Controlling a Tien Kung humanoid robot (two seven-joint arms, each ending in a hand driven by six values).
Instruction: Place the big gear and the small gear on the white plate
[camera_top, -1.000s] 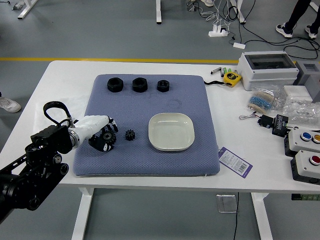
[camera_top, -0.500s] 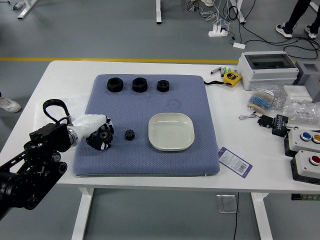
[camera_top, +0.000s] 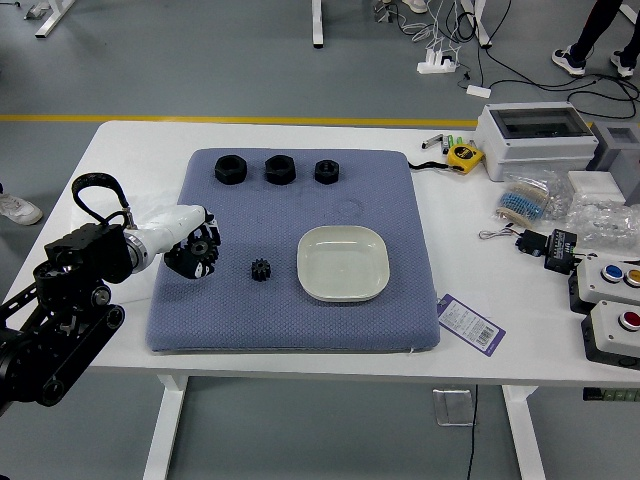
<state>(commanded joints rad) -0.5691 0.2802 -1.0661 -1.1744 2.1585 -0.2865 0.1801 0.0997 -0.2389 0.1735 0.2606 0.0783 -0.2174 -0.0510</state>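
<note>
while the left hand (camera_top: 172, 233) grips the big gear (camera_top: 202, 245) | fingers curl round it | tips indistinct

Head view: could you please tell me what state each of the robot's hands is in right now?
Left hand: closed, holding the big gear.
Right hand: out of view, so it cannot be told.

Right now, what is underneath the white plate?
The blue-grey mat shows all around the white plate, so the plate seems to rest on it. Anything right under it is covered, so I can't see that.
</note>
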